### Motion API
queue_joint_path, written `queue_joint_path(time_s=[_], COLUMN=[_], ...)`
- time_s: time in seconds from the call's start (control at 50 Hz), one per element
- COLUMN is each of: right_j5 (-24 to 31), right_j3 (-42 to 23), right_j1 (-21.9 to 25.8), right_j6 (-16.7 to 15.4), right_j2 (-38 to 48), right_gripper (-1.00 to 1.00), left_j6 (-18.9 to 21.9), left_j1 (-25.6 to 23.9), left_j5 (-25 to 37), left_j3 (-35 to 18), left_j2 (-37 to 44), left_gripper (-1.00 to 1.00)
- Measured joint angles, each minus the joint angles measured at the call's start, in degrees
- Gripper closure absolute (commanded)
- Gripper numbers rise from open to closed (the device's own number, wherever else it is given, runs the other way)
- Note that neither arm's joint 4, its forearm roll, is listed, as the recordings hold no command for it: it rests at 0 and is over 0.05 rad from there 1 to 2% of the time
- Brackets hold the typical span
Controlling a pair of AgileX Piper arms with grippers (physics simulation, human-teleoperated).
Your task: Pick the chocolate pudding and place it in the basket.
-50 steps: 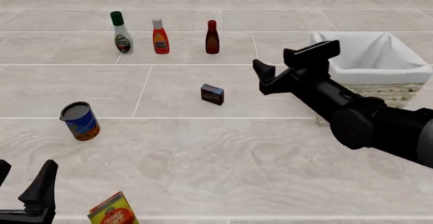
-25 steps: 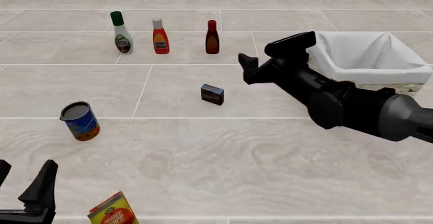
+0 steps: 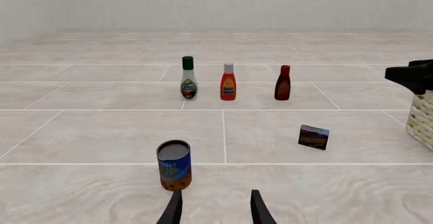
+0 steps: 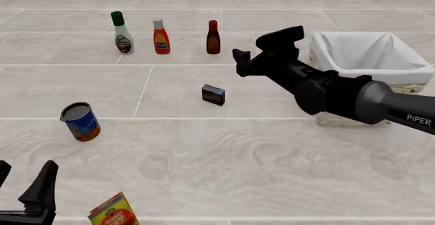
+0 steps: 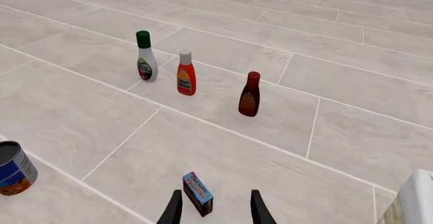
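- Near the middle of the front view, the chocolate pudding [image 4: 213,94] stands on the tiled table [image 4: 204,153], touched by nothing.
- Up and to the right of it in that frame, the right gripper [image 4: 266,52] hangs above the table with its fingers spread apart and nothing between them.
- At the right edge sits the basket [image 4: 401,72], its white lining folded over the rim, partly behind the right arm.
- Across the upper left stands a row of three bottles: a green-capped white bottle [image 4: 122,33], a red bottle [image 4: 161,37] and a dark brown bottle [image 4: 213,37].
- At the left, a can [image 4: 80,121] stands upright.
- Along the bottom edge, an orange juice carton [image 4: 113,211] lies just beside the left gripper [image 4: 26,184], which is open and empty.
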Motion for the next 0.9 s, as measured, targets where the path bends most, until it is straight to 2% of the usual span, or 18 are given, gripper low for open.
queue_joint_path(time_s=[0.54,0.9], right_j5=[4.2,10.6], right_j3=[-7.5,-15.5], right_j1=[0.6,0.5], right_j6=[0.8,-0.3], right_j2=[5.3,8.8], right_gripper=[-1.0,-1.0], left_j6=[0.0,0.0], left_j1=[0.0,0.0], left_j5=[0.0,0.0], left_j3=[0.0,0.0], left_j2=[0.0,0.0], left_gripper=[-1.0,-1.0])
